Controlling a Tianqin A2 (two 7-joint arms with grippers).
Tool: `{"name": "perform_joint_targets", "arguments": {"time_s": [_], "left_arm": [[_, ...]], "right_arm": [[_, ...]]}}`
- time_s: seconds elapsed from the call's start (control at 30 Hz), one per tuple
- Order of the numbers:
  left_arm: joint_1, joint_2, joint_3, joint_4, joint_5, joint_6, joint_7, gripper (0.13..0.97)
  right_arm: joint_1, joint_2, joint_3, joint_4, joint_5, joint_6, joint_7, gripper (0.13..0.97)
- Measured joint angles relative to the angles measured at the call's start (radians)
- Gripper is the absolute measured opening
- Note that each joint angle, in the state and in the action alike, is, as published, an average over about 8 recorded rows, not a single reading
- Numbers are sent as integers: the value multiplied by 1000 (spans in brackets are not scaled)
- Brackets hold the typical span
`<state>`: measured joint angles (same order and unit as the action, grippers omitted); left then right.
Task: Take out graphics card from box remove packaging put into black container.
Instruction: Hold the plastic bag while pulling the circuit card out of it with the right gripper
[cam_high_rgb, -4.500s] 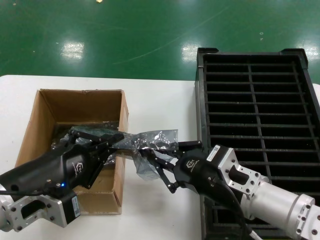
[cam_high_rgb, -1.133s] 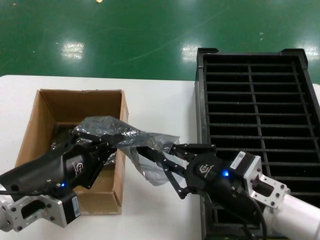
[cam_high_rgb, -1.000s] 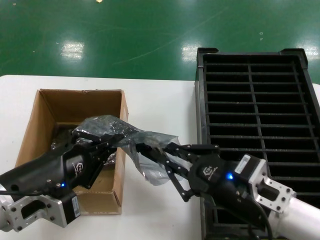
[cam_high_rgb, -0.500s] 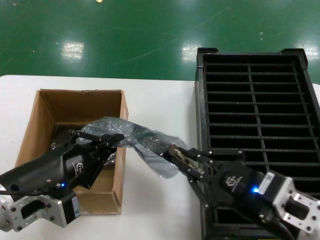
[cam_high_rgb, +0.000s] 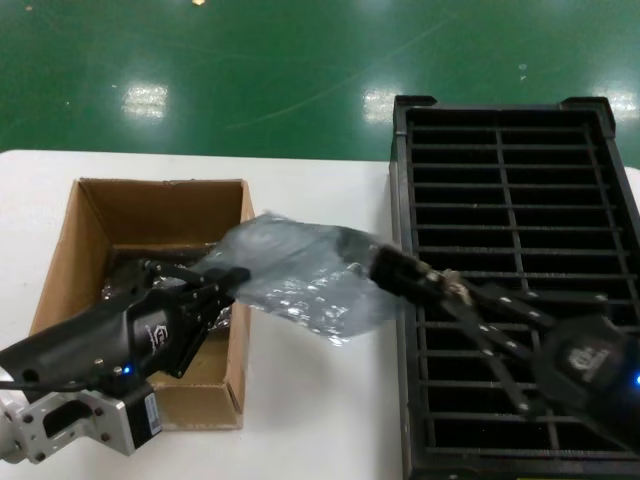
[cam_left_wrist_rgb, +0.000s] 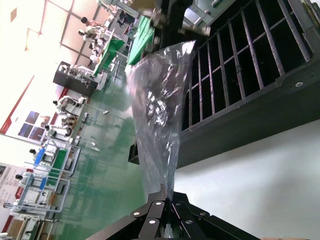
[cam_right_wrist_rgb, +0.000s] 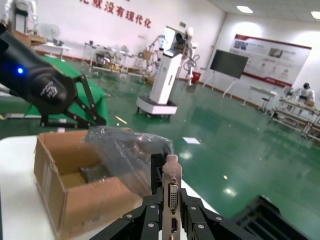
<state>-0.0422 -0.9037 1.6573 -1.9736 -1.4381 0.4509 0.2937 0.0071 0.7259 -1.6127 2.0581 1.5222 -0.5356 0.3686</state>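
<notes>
The right gripper (cam_right_wrist_rgb: 170, 220) has its fingers clamped on the graphics card (cam_right_wrist_rgb: 171, 192), a thin flat circuit card whose narrow silver end bracket, with a white port and a dark one, stands upright between them in the right wrist view. In the head view this gripper (cam_high_rgb: 400, 273) sits at the near-left rim of the black container (cam_high_rgb: 515, 200), a large black plastic crate with slotted dividers in two columns. Most of the card shows there, clear of the packaging (cam_high_rgb: 300, 270), a crinkly translucent grey-blue plastic bag stretched from the crate's rim back toward the box (cam_high_rgb: 95, 250), a plain brown corrugated cardboard carton well to the left of the crate.

The left gripper (cam_high_rgb: 225, 285) is pinched shut on the bag's far end, just above the carton's right wall; its wrist view shows the film (cam_left_wrist_rgb: 160, 110) rising taut from its fingertips toward the crate.

The card appears mostly drawn out of its sleeve. The risk from here, I judge, is the film snagging on the bracket or a card corner: the pull could then twist the card in the right grip or drag it loose. The thin film could also slip out of the left pinch. Darker bagged bundles (cam_high_rgb: 125, 275) lie in the carton.
</notes>
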Motion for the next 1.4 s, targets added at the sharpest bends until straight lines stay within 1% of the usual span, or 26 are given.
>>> {"name": "perform_joint_targets", "arguments": {"time_s": [0.13, 0.27, 0.47, 0.6, 0.7, 0.97, 1.27, 1.4], "left_arm": [[0, 0, 0, 0, 0, 0, 0, 140], [0, 0, 0, 0, 0, 0, 0, 140], [0, 0, 0, 0, 0, 0, 0, 140], [0, 0, 0, 0, 0, 0, 0, 140], [0, 0, 0, 0, 0, 0, 0, 140], [0, 0, 0, 0, 0, 0, 0, 140], [0, 0, 0, 0, 0, 0, 0, 140], [0, 0, 0, 0, 0, 0, 0, 140]], "right_arm": [[-77, 49, 82, 1, 89, -15, -52, 188], [-134, 100, 141, 1, 149, -36, -75, 188], [-159, 165, 192, 1, 219, -65, -77, 188], [-167, 193, 211, 1, 245, -70, -75, 188], [-180, 208, 221, 1, 239, -57, -64, 188], [-189, 220, 214, 1, 155, 0, 9, 188], [-188, 220, 212, 1, 148, 3, 14, 188], [-166, 224, 191, 1, 148, -8, 8, 188]]}}
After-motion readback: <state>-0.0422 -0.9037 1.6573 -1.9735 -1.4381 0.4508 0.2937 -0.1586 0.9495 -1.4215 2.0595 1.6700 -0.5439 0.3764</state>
